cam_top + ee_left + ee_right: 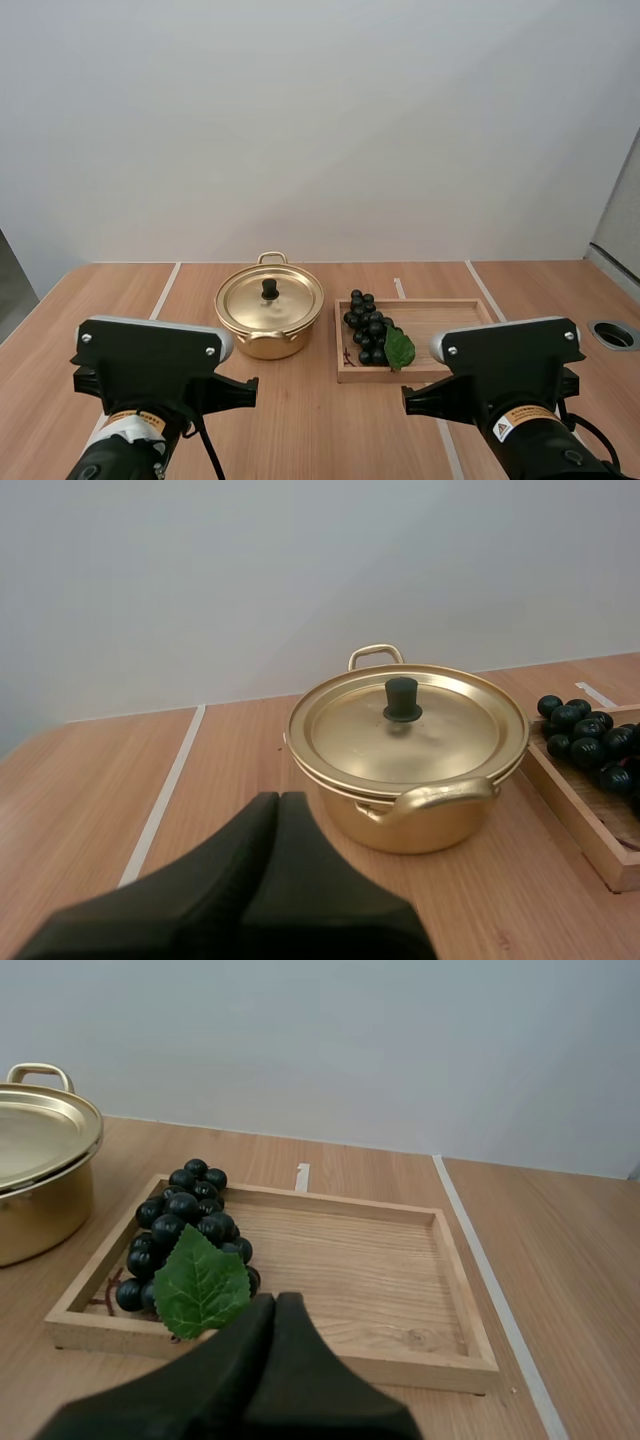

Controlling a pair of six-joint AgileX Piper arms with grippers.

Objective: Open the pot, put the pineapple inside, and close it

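Up close, my left end effector (280, 802) has its two black fingers pressed together into one dark wedge, holding nothing, low over the desk (90, 790) and aimed at the pot (410, 825). My right end effector (275, 1305) is the same closed, empty wedge, just short of the near rim of the wooden tray (350, 1260).

The left wrist view gives the pot from the side: a golden wall, the lid (400, 740) seated on it, and a black knob (402, 698) upright at the lid's centre. One loop handle faces me and the other points to the far wall, so the handle line runs near to far. The right wrist view looks into the tray, where a bunch of grapes (185, 1220) lies at the left end. The bunch's long axis also runs near to far, with a green leaf (203, 1285) at its near end.

The high view sets both together. The pot (269, 310) sits just left of the tray (450, 315), with a narrow gap between them. The grapes (366, 325) hug the tray's left rim, and the rest of its floor is bare. Open desk (300, 420) separates my arms from both things, and more lies left of the pot and right of the tray.
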